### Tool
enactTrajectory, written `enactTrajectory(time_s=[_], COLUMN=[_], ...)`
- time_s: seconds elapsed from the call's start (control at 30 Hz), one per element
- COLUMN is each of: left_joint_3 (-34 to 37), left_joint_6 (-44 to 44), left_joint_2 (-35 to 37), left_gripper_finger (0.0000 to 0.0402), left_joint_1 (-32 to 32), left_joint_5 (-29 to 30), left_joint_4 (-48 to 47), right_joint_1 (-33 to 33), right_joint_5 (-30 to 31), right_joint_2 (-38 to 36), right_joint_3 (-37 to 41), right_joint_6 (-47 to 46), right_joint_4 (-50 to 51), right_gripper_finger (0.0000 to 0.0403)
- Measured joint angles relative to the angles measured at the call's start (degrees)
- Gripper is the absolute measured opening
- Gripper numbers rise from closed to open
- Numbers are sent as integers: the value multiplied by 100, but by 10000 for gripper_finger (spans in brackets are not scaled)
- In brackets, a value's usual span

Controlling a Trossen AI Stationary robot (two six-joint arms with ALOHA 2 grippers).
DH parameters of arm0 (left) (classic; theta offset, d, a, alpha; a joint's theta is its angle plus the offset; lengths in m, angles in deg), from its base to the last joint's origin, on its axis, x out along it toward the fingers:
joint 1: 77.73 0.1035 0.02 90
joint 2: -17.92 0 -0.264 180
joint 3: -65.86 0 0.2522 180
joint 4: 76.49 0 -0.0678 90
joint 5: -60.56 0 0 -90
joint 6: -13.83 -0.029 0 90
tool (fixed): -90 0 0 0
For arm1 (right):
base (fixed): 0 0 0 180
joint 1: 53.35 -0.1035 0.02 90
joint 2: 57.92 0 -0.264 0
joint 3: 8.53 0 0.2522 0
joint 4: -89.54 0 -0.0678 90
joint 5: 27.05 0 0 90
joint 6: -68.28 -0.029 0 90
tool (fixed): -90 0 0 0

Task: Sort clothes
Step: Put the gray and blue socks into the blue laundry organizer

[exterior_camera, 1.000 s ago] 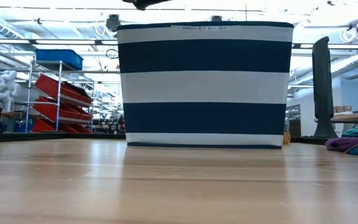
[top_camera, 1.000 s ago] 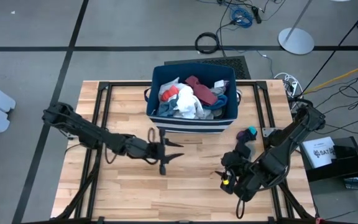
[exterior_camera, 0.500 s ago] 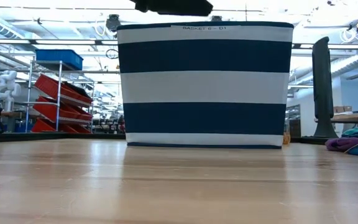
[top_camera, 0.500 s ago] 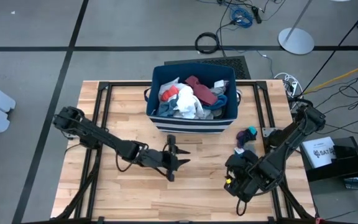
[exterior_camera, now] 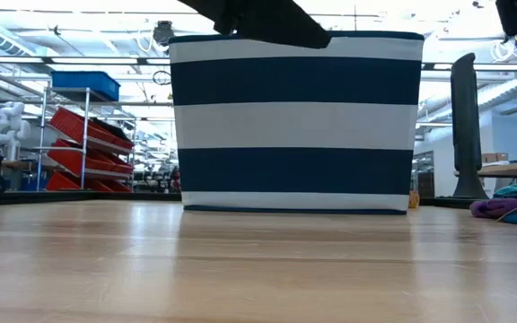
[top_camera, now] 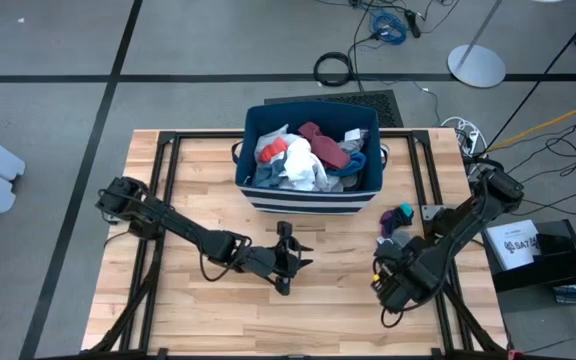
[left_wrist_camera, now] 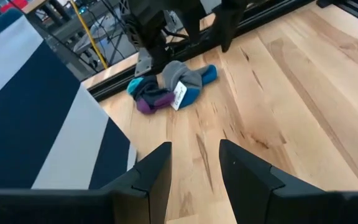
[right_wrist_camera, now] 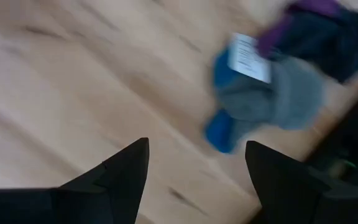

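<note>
The left gripper (top_camera: 298, 258) hovers spread and empty over the bench (top_camera: 208, 180), in front of the striped bin (top_camera: 313, 195). The right gripper (top_camera: 381, 272), likewise released, hangs near a small sock bundle (top_camera: 396, 218) lying just right of the bin; the other clothes (top_camera: 303, 155) are piled inside it.

Grey concrete floor (top_camera: 48, 60) crossed by dark tape lines, around a light wooden plank bench (top_camera: 198, 300) on a black metal frame. Coiled black cable (top_camera: 334, 68), blue cable bundle (top_camera: 389, 24) and a white round stand base (top_camera: 476, 66) lie behind it. Low view: metal shelving with red bins (exterior_camera: 81, 148), one blue bin (exterior_camera: 84, 84) on top, bright ceiling strip lights (exterior_camera: 70, 31).
</note>
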Motion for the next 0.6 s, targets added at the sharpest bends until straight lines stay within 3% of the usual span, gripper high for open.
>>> enactTrajectory(time_s=[0.2,0.6], left_joint_3=[-9,-9], left_joint_6=[25,34], left_joint_2=[1,1], left_gripper_finger=[143,143], left_joint_1=[30,95], left_joint_5=[0,1], left_joint_4=[17,8], right_joint_1=[8,15], right_joint_5=[-168,-174], right_joint_2=[0,0], right_joint_3=[241,497], right_joint_6=[-197,43], right_joint_4=[589,629], right_gripper_finger=[254,254])
